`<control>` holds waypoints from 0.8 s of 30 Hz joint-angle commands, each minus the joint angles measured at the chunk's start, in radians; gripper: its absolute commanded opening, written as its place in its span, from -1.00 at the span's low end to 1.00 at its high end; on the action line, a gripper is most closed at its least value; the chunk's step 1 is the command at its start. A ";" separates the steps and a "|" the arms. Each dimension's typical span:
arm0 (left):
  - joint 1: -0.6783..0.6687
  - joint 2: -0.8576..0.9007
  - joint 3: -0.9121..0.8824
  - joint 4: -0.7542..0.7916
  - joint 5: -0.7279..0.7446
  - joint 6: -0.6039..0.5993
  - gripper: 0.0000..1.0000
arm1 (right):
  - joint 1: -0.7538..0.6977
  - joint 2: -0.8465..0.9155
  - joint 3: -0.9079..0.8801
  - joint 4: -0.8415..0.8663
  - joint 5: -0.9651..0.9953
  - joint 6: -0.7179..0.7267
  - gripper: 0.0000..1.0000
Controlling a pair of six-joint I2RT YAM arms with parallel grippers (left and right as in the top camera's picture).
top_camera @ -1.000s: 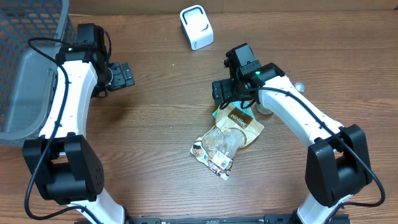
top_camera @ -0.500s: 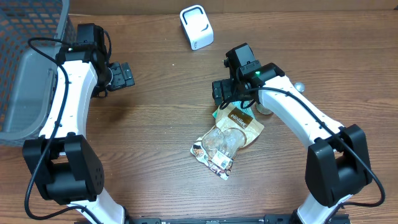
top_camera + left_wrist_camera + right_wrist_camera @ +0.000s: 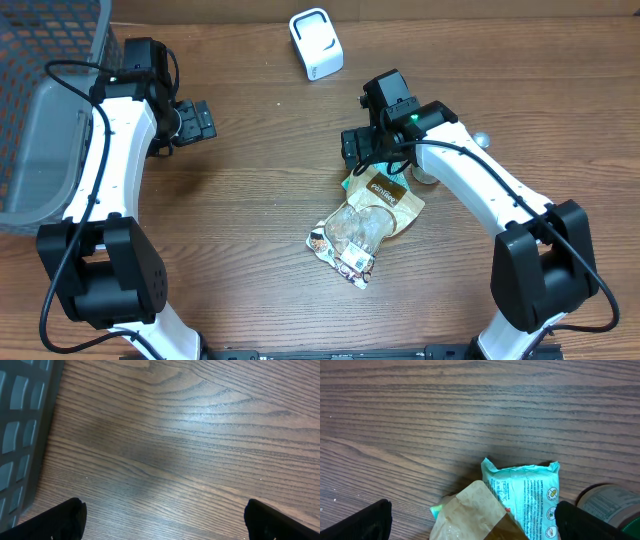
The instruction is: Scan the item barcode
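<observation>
**Right arm over the snack pile, nothing picked up yet**

The right end effector (image 3: 358,150) hangs over the far end of a little pile of snack packs in the middle of the counter (image 3: 250,230). Its fingers are spread wide and hold nothing. Under it lies a teal packet (image 3: 525,487), with a brown paper bag (image 3: 470,510) partly on top of it. A clear bag (image 3: 350,235) lies at the near end of the pile. A round jar (image 3: 605,502) sits just beside the teal packet.

The left end effector (image 3: 197,120) is wide open and empty too. It is well apart from the pile, over bare wood next to the gray basket (image 3: 40,150).

The white box (image 3: 316,44) at the far edge looks to me like the scanner.

I think the job is at the picking-up step. Next, the right arm needs to go down and pinch just one pack, maybe the teal edge that sticks out. Then it must carry the pack to the white box and turn the barcode toward it. I cannot see a barcode from here.
</observation>
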State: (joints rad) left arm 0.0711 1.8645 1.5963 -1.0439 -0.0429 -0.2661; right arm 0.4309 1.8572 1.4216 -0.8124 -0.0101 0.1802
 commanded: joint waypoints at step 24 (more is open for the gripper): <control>0.000 -0.013 0.009 0.001 -0.012 0.005 1.00 | 0.048 -0.103 -0.006 0.000 0.009 0.003 1.00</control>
State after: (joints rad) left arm 0.0711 1.8645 1.5963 -1.0439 -0.0429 -0.2661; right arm 0.4427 1.8507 1.4197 -0.8135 -0.0078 0.1799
